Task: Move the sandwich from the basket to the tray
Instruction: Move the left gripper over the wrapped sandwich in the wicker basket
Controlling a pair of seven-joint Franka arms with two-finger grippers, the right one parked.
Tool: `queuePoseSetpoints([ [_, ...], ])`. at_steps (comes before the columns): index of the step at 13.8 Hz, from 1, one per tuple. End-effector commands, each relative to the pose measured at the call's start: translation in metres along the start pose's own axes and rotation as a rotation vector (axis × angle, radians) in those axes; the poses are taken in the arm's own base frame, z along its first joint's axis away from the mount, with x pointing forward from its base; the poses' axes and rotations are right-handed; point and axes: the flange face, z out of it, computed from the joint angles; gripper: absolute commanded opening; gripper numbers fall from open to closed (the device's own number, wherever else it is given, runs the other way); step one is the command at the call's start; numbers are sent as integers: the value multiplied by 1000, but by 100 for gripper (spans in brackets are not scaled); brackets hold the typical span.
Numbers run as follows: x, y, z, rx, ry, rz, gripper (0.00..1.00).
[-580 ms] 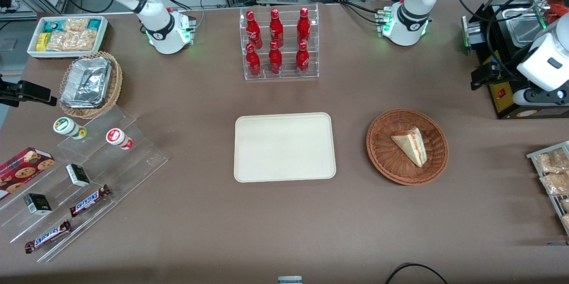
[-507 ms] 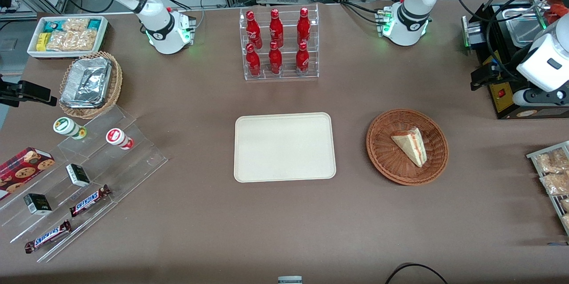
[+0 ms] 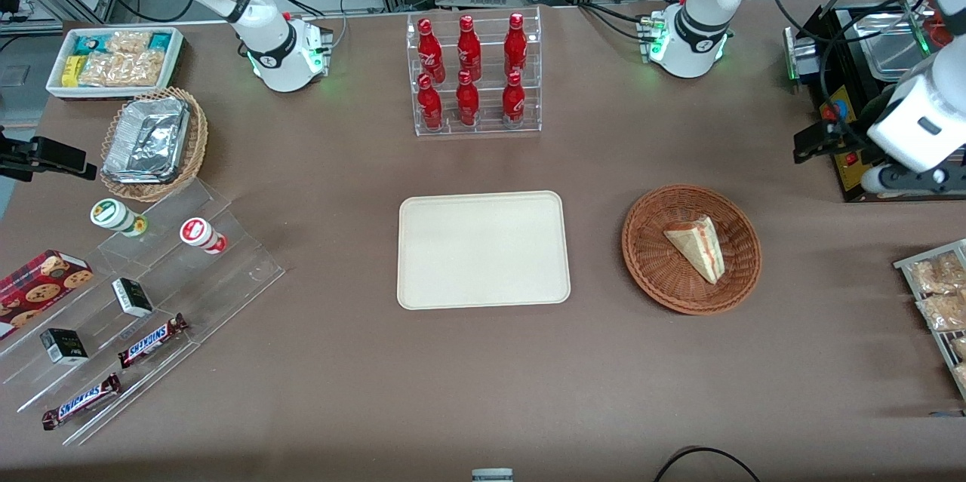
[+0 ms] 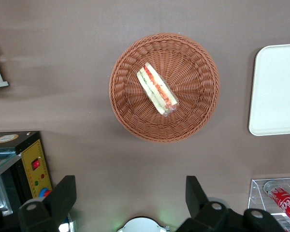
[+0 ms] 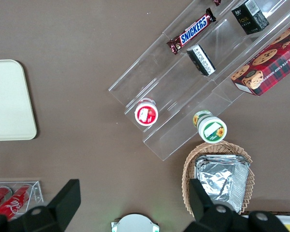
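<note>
The sandwich (image 3: 698,247) (image 4: 157,94), a pale bread wedge with red and green filling, lies in the round reddish-brown wicker basket (image 3: 655,265) (image 4: 130,113). Beside the basket, toward the parked arm's end, sits the cream-white tray (image 3: 483,250) (image 4: 278,92) with nothing on it. My gripper (image 3: 819,141) (image 4: 130,195) hangs high over the table, farther from the front camera than the basket and toward the working arm's end. It is open, its fingers wide apart with only bare table between them.
A black machine (image 3: 849,174) stands close by the gripper. A rack of red bottles (image 3: 472,75) stands farther back than the tray. A snack rack (image 3: 939,301) lies at the working arm's end. An acrylic stand (image 3: 151,293) and a foil basket (image 3: 151,142) lie at the parked arm's end.
My gripper has shifted slightly toward the basket and the front camera. The sandwich, basket and tray have not moved.
</note>
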Motion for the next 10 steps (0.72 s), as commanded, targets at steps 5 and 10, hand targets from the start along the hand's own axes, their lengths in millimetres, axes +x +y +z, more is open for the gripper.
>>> queuePoseSetpoints([
  [5,14,17,81,-8,26,25,100],
  [10,6,32,142,-6,81,16,100],
])
